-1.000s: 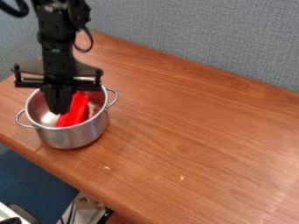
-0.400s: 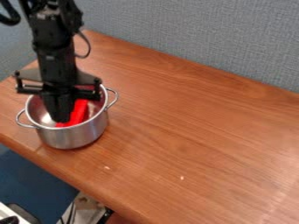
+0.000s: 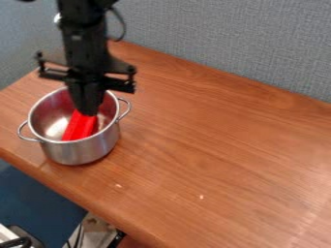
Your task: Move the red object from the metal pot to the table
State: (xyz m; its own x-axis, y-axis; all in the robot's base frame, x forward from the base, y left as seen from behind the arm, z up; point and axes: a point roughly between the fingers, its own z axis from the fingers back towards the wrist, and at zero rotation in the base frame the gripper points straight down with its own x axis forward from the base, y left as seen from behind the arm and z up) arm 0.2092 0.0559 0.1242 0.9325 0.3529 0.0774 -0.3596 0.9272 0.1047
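Observation:
The shiny metal pot (image 3: 52, 145) stands at the left end of the wooden table (image 3: 226, 136). My black gripper (image 3: 87, 108) points straight down over the pot's right half. It is at the upper end of the red object (image 3: 84, 126), a slim bright red bar. The bar rests inside the pot. The fingertips are dark and hard to tell apart.
The tabletop stretches bare to the right of the pot, with a few pale specks near the front edge (image 3: 123, 182). A grey-blue wall (image 3: 246, 39) runs behind the table. The pot sits close to the table's left front edge.
The gripper has risen and shifted right and back, rolling slightly at the wrist. The red object has stayed in the pot. The pot has stayed put.

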